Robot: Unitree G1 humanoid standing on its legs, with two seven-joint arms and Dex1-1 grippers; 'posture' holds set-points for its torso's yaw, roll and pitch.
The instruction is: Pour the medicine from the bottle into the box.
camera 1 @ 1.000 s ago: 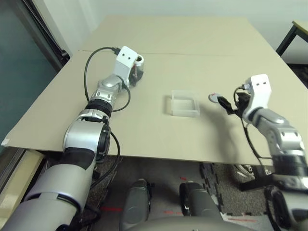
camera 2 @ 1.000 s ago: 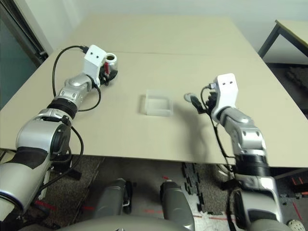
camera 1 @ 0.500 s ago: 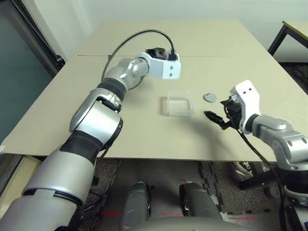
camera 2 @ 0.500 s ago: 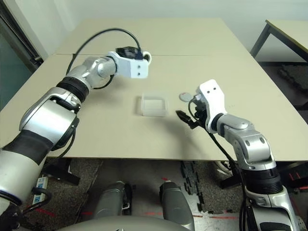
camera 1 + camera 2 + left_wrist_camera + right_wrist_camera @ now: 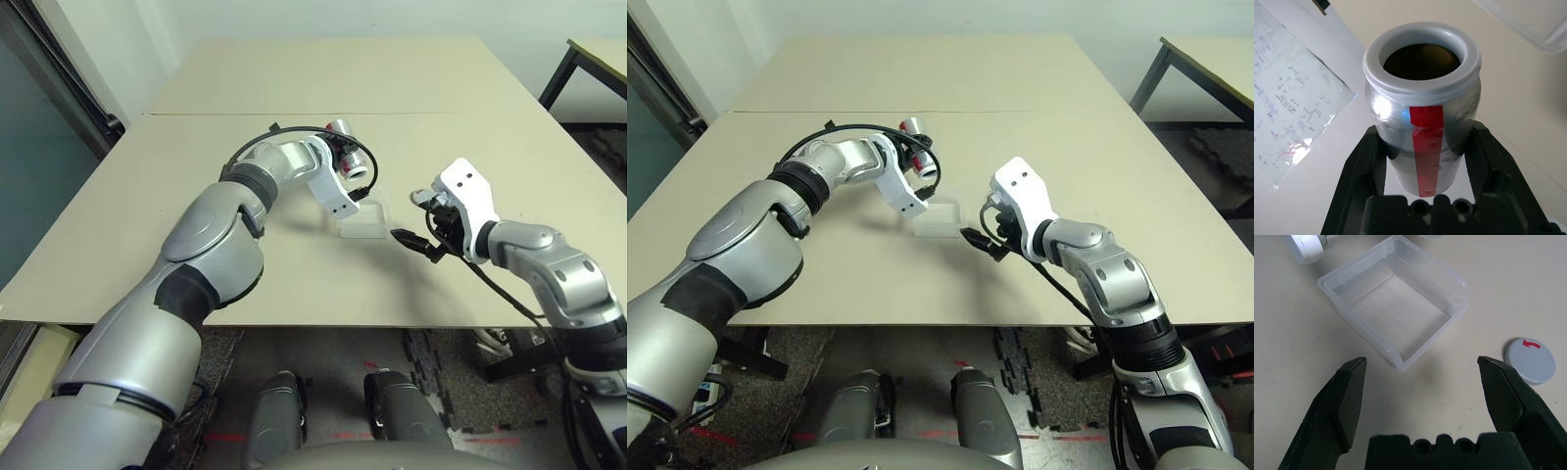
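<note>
Bottle (image 5: 1422,122), one, tilted beside one box (image 5: 1396,301).

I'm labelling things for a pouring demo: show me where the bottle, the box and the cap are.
bottle (image 5: 1426,142): left wrist view, on its red stripe
box (image 5: 1397,296): right wrist view, on its bare floor
cap (image 5: 1532,362): right wrist view, on its grey top

So the desk (image 5: 294,284) is a plain beige one with a thin seam running across it, parallel to the far edge. There's a clear plastic box (image 5: 1396,303), open on top, sitting nearer the front edge than the back. A round grey cap (image 5: 1532,360) with a red arrow lies near the box, toward the right edge.
</note>
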